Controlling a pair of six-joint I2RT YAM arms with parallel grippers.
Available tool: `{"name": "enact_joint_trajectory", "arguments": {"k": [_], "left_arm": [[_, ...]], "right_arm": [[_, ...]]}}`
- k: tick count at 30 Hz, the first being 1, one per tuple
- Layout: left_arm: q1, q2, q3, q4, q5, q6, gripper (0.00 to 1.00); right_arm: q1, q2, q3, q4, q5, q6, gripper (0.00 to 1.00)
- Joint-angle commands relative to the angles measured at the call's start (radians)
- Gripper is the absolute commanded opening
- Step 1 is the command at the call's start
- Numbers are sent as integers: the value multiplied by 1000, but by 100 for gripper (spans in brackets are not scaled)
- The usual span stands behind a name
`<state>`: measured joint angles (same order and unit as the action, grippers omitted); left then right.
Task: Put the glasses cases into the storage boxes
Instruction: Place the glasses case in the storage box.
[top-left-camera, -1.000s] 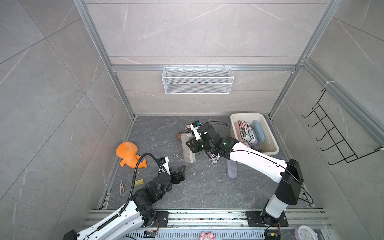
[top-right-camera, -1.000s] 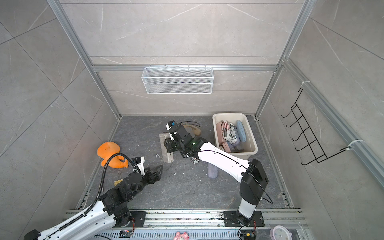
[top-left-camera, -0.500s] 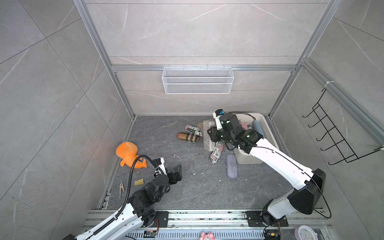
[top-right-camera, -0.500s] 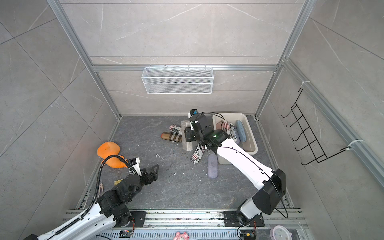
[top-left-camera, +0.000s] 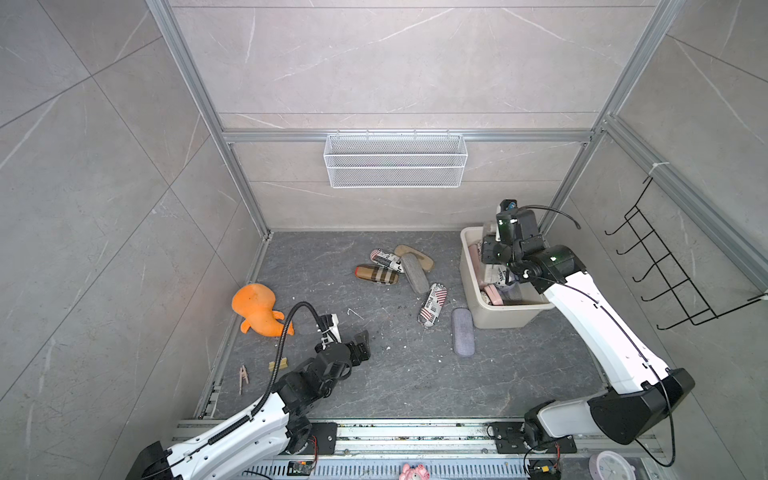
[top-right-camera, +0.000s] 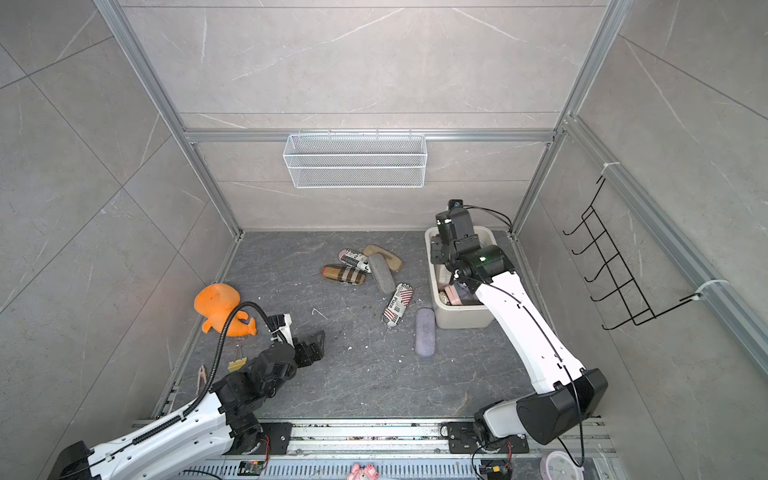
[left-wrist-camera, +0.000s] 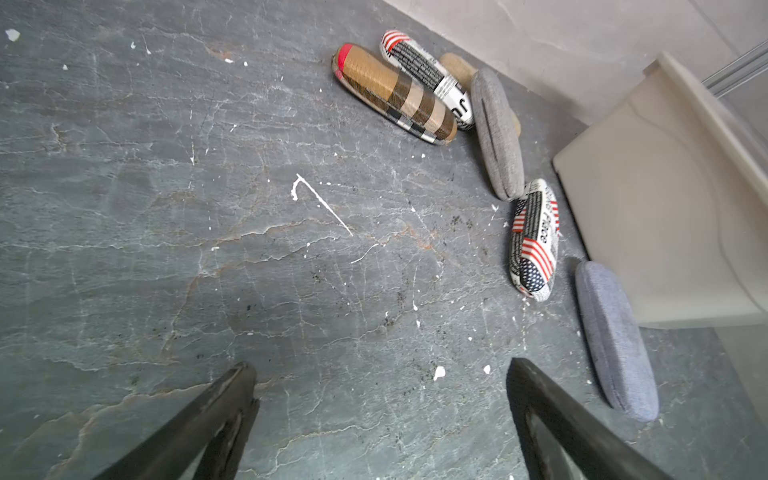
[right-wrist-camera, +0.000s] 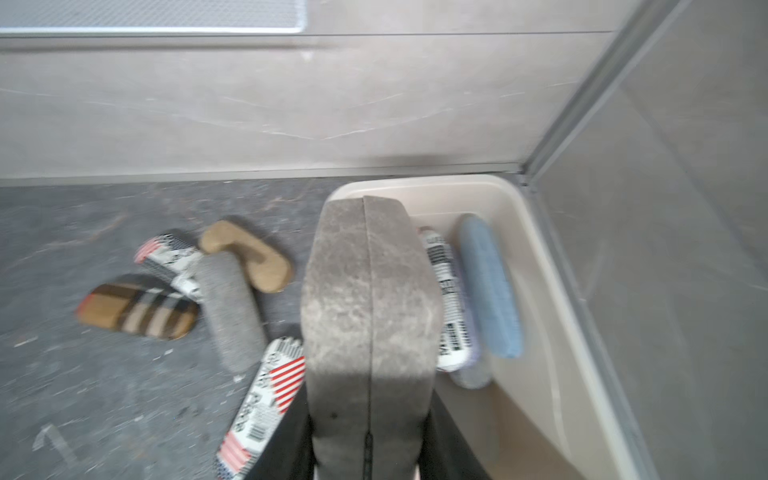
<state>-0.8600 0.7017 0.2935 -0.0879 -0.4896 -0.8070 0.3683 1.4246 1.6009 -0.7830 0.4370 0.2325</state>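
While my right gripper (right-wrist-camera: 370, 440) clamps the grey case (right-wrist-camera: 370, 316), its long axis pointing toward the tub's (right-wrist-camera: 552, 291) far-wall corner, the tub lies directly below; my left gripper (left-wrist-camera: 382, 419) gapes, idle.

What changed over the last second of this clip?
The right gripper, shut on the grey case throughout, swung from the floor cluster across to above the cream tub. Nothing was let go. The left gripper stayed open and idle; the floor cases, including the lilac case, and the orange plush toy kept their places.
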Motion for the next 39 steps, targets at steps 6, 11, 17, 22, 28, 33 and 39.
{"name": "enact_joint_trajectory", "arguments": {"k": [6, 11, 17, 22, 28, 33, 39], "left_arm": [[1, 25, 58, 65, 5, 41, 97], [1, 31, 56, 72, 9, 38, 97], [1, 39, 55, 75, 9, 39, 97], [2, 38, 53, 76, 10, 41, 97], [3, 65, 59, 83, 13, 40, 97], [3, 91, 69, 86, 13, 39, 97], [3, 111, 92, 86, 45, 45, 97]], "right_arm": [[-99, 32, -133, -8, 239, -50, 30], [-113, 73, -224, 5, 297, -32, 30], [-111, 104, -301, 28, 243, 12, 31], [-109, 126, -338, 42, 205, 21, 34], [-99, 146, -358, 57, 118, 37, 41], [-93, 168, -362, 65, 65, 46, 46], [-91, 142, -356, 65, -10, 63, 57]]}}
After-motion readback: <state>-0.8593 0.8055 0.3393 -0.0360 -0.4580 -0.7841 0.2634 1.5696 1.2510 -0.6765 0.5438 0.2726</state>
